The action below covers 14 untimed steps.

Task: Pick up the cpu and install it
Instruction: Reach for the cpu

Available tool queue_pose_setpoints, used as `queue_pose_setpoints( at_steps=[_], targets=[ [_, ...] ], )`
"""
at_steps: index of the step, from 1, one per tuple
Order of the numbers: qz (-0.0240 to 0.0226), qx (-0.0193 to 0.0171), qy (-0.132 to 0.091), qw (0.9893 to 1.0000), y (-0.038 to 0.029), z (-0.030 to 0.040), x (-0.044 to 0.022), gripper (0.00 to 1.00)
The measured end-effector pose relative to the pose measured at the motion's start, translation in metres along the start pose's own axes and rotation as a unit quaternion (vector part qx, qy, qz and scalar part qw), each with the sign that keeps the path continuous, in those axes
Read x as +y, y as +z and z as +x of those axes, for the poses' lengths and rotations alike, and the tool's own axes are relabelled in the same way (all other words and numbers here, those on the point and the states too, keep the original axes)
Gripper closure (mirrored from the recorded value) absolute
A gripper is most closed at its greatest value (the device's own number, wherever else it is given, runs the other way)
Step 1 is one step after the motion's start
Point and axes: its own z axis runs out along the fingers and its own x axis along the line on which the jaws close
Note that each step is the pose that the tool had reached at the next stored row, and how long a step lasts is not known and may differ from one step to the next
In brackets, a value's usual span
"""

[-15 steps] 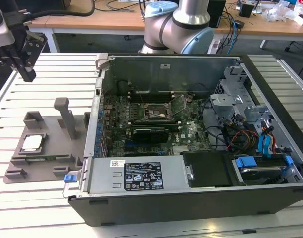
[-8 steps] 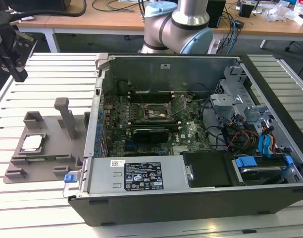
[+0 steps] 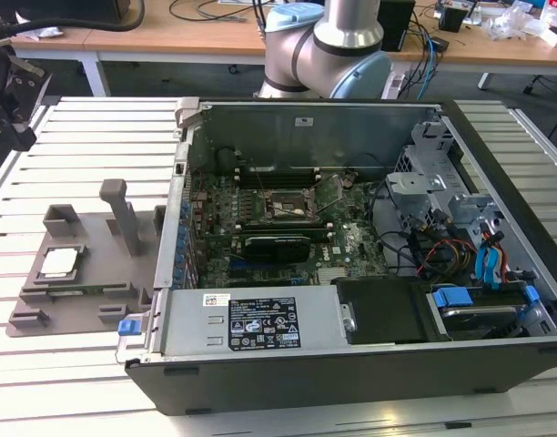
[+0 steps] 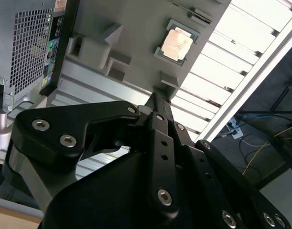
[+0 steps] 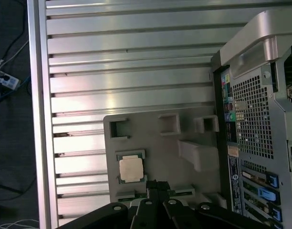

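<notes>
The cpu [image 3: 58, 262] lies flat, metal top up, in a square recess of a grey holder tray [image 3: 92, 250]. The tray rests on the slatted metal desk [image 3: 78, 137], at about 9 o'clock from the open computer case [image 3: 351, 373] in the exterior view, just beside the case's side wall. On the tray, at roughly 1 o'clock from the chip, grey posts [image 3: 124, 214] stand upright.

Inside the case the green motherboard [image 3: 351, 246] lies exposed. Its socket [image 3: 288, 205], with a metal frame, sits near the board's middle, at about 3 o'clock from the chip and well apart from it. The arm's base [image 3: 333, 45] rises behind the case at 12 o'clock.

In the second wrist view the black fingers [image 4: 160, 143] are drawn together to a narrow tip with nothing between them. They hang above the tray [image 4: 131, 28], pointing at its edge near the cpu [image 4: 177, 44] but apart from it. In the first wrist view the fingers [image 5: 153, 191] likewise meet over the tray's [image 5: 165, 152] rim. The chip [image 5: 130, 169] sits just beside their tips, untouched and seated in its recess.
</notes>
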Motion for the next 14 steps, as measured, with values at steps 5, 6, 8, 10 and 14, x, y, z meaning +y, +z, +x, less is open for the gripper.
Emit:
queue_pose_setpoints(
  at_steps=[5, 6, 8, 10, 14],
  targets=[
    [0.0, 0.0, 0.0, 1.0, 0.0, 0.0103, -0.0008, 0.89],
    [0.0, 0.0, 0.0, 1.0, 0.0, 0.0119, -0.0009, 0.89],
    [0.0, 0.0, 0.0, 1.0, 0.0, 0.0137, -0.001, 0.89],
    [0.0, 0.0, 0.0, 1.0, -0.0001, 0.0153, -0.0012, 0.89],
    [0.0, 0.0, 0.0, 1.0, -0.0001, 0.0234, -0.0018, 0.89]
  ],
)
